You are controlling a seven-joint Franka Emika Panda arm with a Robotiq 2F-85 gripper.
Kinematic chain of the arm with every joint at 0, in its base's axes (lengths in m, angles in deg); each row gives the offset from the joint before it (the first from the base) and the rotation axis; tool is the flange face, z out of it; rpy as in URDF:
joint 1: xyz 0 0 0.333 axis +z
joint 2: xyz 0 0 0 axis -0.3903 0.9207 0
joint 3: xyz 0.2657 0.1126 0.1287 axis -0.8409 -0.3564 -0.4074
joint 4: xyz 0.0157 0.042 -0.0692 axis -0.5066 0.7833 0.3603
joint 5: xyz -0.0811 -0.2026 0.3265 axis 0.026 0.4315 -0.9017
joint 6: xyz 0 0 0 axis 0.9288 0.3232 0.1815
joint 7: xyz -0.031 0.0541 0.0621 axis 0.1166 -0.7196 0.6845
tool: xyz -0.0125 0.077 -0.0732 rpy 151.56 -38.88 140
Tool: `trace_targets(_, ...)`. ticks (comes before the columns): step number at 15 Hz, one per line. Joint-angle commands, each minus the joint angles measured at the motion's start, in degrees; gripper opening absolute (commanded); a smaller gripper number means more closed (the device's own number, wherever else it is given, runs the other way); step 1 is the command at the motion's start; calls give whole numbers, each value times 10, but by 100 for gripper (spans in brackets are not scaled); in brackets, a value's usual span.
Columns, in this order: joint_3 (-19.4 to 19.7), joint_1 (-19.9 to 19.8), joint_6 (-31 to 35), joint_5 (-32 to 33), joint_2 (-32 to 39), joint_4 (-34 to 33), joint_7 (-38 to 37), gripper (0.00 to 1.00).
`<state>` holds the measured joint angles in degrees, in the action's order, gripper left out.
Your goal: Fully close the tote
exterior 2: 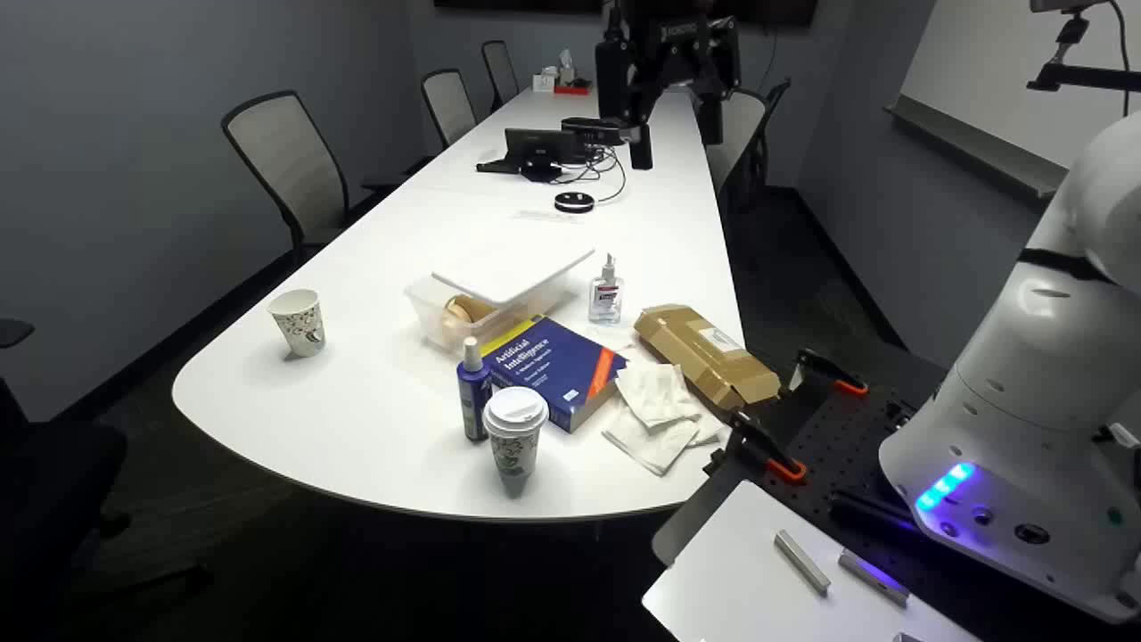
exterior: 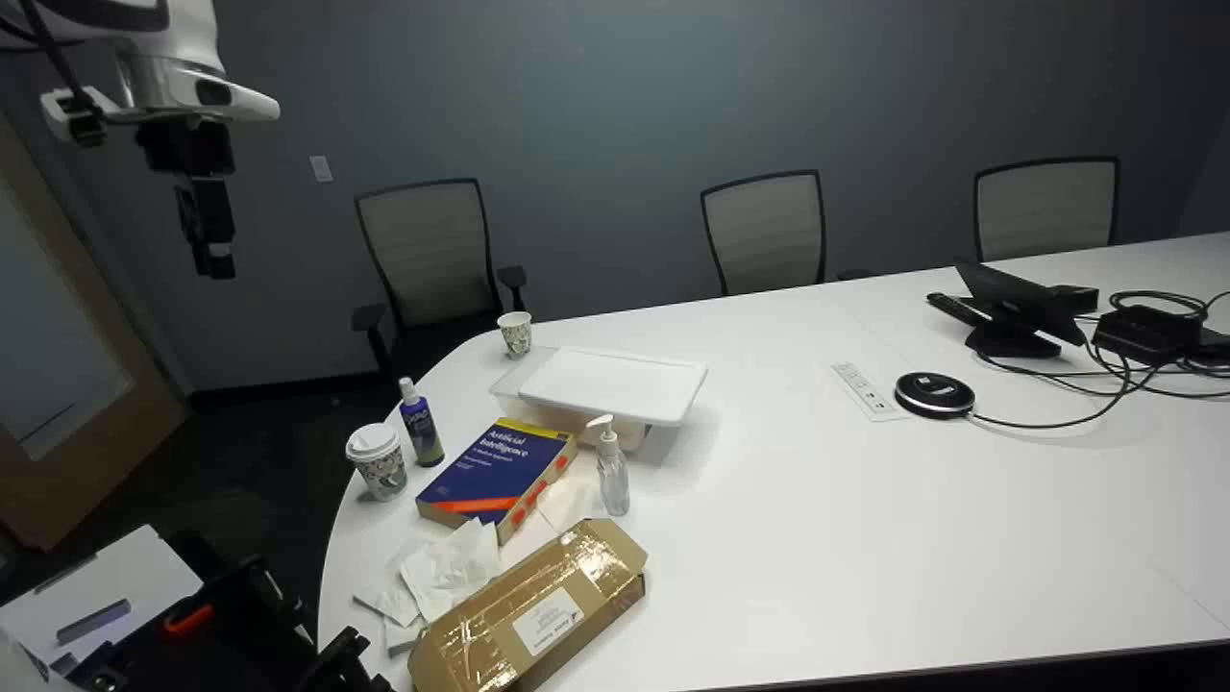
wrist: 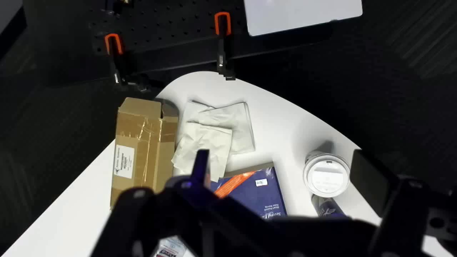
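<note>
The tote (exterior: 509,389) is a whitish translucent bin on the table, and it also shows in an exterior view (exterior 2: 430,312). Its flat white lid (exterior: 615,384) lies askew on top, shifted toward one end and overhanging there. In an exterior view the lid (exterior 2: 510,267) looks tilted and leaves the near end uncovered, with a tan object (exterior 2: 463,310) inside. My gripper (exterior 2: 677,147) is open and empty, high above the table and apart from the tote. The gripper also shows in an exterior view (exterior: 216,264) and in the wrist view (wrist: 281,157), where the tote is out of view.
A blue book (exterior 2: 557,366) lies close beside the tote. A sanitizer bottle (exterior: 613,471), a spray bottle (exterior 2: 474,392), a lidded cup (exterior 2: 515,428), an open cup (exterior 2: 301,323), napkins (wrist: 210,139) and a tan package (wrist: 142,150) stand or lie around it.
</note>
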<state>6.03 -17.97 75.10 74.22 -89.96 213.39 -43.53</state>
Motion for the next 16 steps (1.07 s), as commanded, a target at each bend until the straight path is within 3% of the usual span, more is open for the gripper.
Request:
trace_targets(1, 8, 8, 0, 3, 1, -1, -3, 100)
trace_targets(5, 8, 8, 0, 3, 1, -1, -3, 100)
trace_targets(8, 22, -4, 3, 27, 55, -36, 27, 100)
trace_targets(16, 99, -19, 72, 115, 299, -195, 150, 100)
